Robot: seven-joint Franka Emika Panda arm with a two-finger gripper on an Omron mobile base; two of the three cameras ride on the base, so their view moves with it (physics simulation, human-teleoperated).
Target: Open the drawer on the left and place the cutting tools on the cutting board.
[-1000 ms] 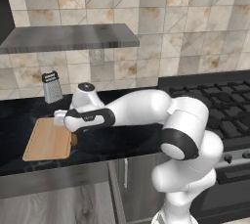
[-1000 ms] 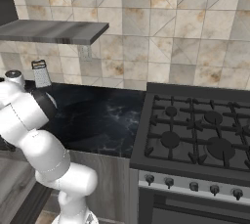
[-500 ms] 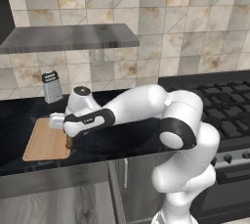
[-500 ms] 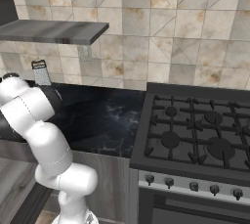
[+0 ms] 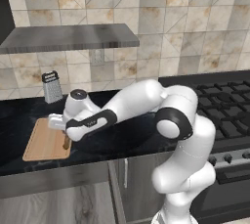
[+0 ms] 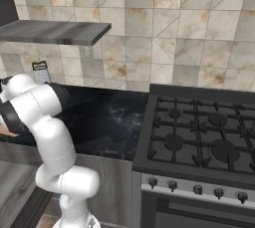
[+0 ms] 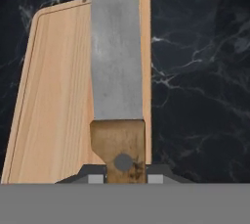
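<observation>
Over the last second the arm has swung left and lowered, so the pincer (image 5: pixel 66 137) now hangs just over the right edge of the board (image 5: pixel 43 142), where before it was higher and a little further right. That puts the task, by the look of it, at the point of setting down the first cutting tool. The pincer is clenched on the knife (image 7: pixel 117 71): in the hand view the brown handle sits between the two tips and the blade runs straight out from them, along the board's (image 7: pixel 58 100) right-hand strip, with the dark table (image 7: pixel 200 71) beside it. In the left base view the handle shows as a short brown stub (image 5: pixel 66 143) under the hand, over the board. Whether the blade touches the wood cannot be told. The grater (image 5: pixel 52 86) stands well behind the board, near the wall. A small further drop and a release should leave the knife on the board.
</observation>
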